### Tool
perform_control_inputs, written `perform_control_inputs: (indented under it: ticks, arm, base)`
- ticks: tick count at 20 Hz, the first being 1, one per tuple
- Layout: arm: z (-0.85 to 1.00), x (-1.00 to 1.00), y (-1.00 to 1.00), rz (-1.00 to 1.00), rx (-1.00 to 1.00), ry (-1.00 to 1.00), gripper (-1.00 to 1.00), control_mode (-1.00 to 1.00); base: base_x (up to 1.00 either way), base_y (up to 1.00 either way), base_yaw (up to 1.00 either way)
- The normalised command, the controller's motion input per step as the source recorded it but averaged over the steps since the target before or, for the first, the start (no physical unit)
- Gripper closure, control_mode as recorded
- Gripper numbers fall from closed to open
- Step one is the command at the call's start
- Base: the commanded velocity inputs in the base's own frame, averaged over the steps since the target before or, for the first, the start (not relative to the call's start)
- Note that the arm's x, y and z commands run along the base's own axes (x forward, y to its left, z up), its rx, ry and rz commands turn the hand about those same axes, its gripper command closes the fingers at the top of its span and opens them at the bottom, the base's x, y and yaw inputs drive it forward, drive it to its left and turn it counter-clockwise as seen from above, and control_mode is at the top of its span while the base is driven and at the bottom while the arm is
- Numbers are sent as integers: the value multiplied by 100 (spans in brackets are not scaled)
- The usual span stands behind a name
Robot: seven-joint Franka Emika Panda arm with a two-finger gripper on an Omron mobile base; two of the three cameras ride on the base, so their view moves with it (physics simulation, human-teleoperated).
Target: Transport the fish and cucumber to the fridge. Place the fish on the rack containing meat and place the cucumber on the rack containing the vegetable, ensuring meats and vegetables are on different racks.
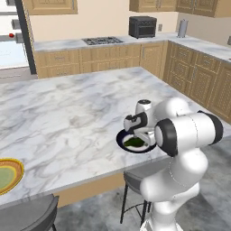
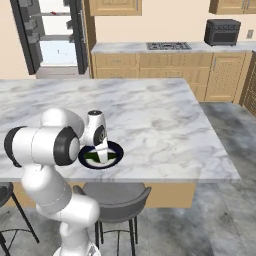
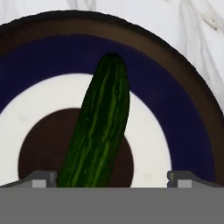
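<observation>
One cucumber (image 3: 98, 131), dark green, glossy, oblong, we logged lying on a round plate (image 3: 183, 118) ringed brown, navy and white, on the marble table (image 1: 67, 113); end effector (image 3: 111, 177) hovered above, fingers apart.

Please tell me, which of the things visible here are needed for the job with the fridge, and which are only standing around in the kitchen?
Needed for the job:
- cucumber, lying on the dark-rimmed plate
- open gripper, just above the cucumber
- fridge, open, at the far wall

Only standing around:
- toaster oven
- stovetop
- yellow-rimmed plate
- stools
</observation>
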Motion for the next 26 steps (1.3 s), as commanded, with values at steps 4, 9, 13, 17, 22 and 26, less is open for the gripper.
perform_control_inputs:
  ticks: [4,9,13,17,22,26]
  arm:
    - [-11,8,7,-4,0,0,-100,-100]
    - [-17,12,7,-4,0,0,-100,-100]
    - [-23,12,7,-4,0,0,-100,-100]
    - [-31,10,14,-4,0,0,100,-100]
    - [-19,0,3,-3,0,0,100,-100]
    - [-14,0,7,-3,0,0,100,-100]
  base:
    - [0,0,0]
    - [0,0,0]
    - [0,0,0]
    - [0,0,0]
    - [0,0,0]
    - [0,0,0]
